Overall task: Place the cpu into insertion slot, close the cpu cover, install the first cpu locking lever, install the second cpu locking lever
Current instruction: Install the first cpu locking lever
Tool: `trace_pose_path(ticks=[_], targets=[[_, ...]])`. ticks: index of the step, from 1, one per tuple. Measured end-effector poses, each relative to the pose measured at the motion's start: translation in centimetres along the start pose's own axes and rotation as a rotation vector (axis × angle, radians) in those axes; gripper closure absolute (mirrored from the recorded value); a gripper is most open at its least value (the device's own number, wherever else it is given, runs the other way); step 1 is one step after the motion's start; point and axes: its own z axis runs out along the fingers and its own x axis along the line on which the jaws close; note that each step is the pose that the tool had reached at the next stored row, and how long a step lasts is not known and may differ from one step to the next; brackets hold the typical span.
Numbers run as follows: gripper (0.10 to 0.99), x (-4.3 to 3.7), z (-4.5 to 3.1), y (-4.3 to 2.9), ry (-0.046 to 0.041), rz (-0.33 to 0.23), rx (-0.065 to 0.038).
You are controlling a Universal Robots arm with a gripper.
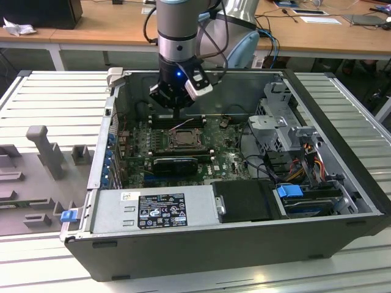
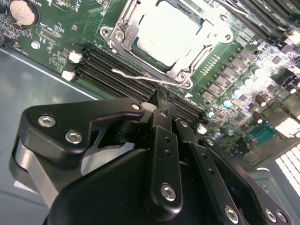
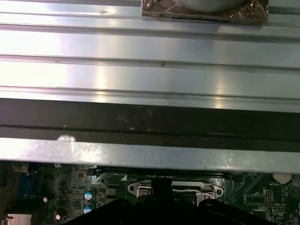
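CPU seated in the socket, cover down, gripper closed over the memory slots by the lever.

In the second wrist view the cpu (image 2: pixel 174 33) lies flat in its slot on the motherboard (image 2: pixel 56 44), its pale square top showing through the window of the cpu cover (image 2: pixel 123 29), which lies flat over it with its edges askew to the picture's frame. A thin wire locking lever (image 2: pixel 140 77) runs along the socket's near edge, between the cover and the dark memory slots (image 2: pixel 110 70). The gripper (image 2: pixel 161 105) has its black fingers (image 2: pixel 164 140) pressed together with nothing between them, tips over the memory slots beside the lever. The exterior view alone shows the wider setting: the gripper (image 1: pixel 177 110) hangs inside the open computer case (image 1: pixel 201 244), by the socket (image 1: pixel 181 140), with the power supply (image 1: pixel 156 210) and drive bays (image 1: pixel 287 128) well apart from it. The first wrist view shows a ribbed metal surface (image 3: pixel 150 51) beyond the case wall.
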Motion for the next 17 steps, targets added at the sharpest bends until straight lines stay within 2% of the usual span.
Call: trace_pose_path(ticks=[3,12,17], targets=[[0.98,-0.5,0.39,0.09,0.0,0.0,0.0],[0.98,-1.75,0.81,0.38,-0.0001,0.0,0.0],[0.98,-2.12,1.06,0.35,-0.0001,0.0,0.0]])
